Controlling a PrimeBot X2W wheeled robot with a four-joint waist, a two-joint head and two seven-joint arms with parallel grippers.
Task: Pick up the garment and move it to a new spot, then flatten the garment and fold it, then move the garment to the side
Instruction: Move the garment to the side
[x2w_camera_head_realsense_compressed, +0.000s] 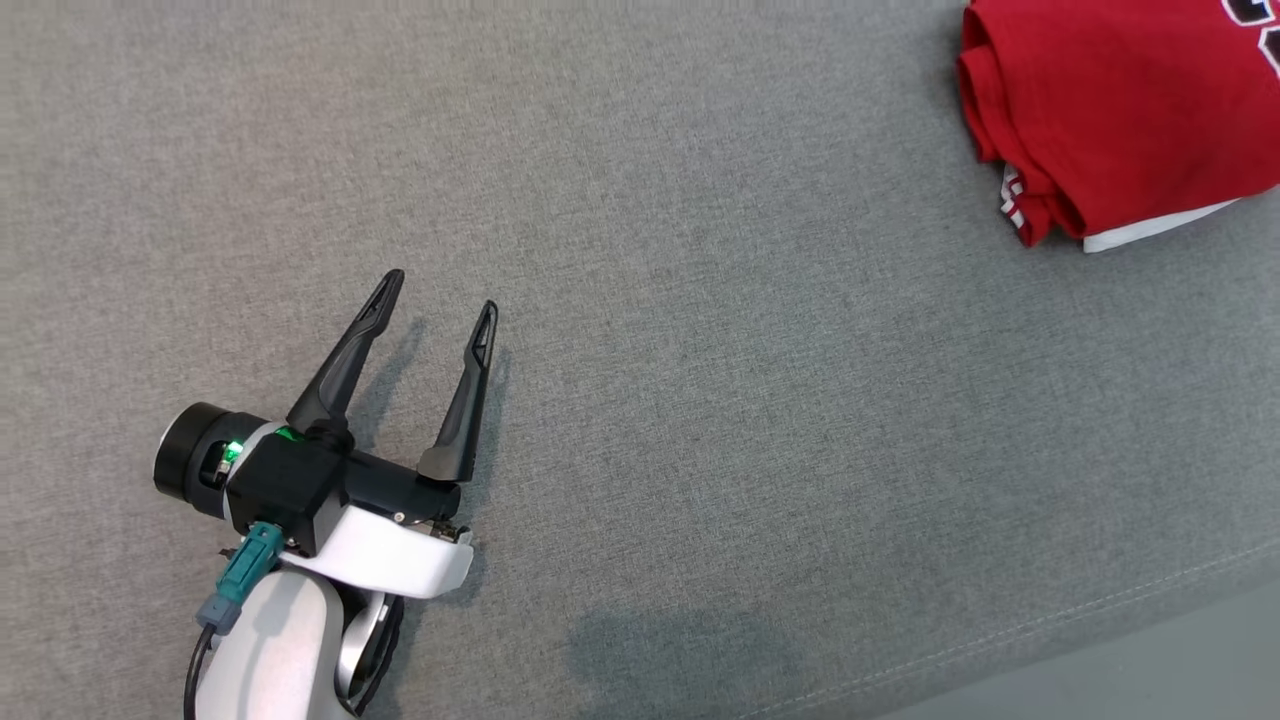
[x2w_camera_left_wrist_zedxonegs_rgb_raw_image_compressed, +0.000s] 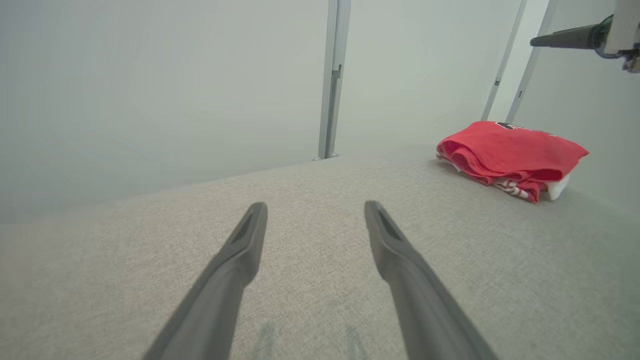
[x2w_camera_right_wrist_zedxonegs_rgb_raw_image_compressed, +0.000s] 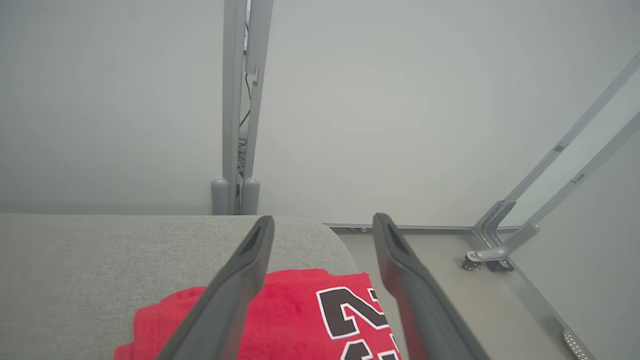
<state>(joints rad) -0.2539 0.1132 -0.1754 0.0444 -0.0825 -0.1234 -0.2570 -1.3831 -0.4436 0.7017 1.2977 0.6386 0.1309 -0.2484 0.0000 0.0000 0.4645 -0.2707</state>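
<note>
The garment lies as a compact folded bundle at the far right of the worktop, close to its rounded corner. This placement matches the last step of the task: folded, then set to the side, with the middle of the surface left free.

The right gripper hangs directly above the bundle. Its two long dark fingers stand apart and nothing is between them, so the cloth rests on its own weight and the grip is off.

The left gripper is low over the near left of the worktop, well apart from the garment. Its jaws are spread and empty, and it is on the move.

Materials:
- Garment: soft red knit with rolled, rounded fold edges. A white layer shows at the lower edge. Black lettering outlined in white is on the top face.
- Worktop: grey woven upholstery, matte and finely grained, with a stitched seam along the near edge.
- Fingers: rigid dark plastic, tapering to slim tips with recessed inner faces.

Judgement: soft folds may slump if nudged.
</note>
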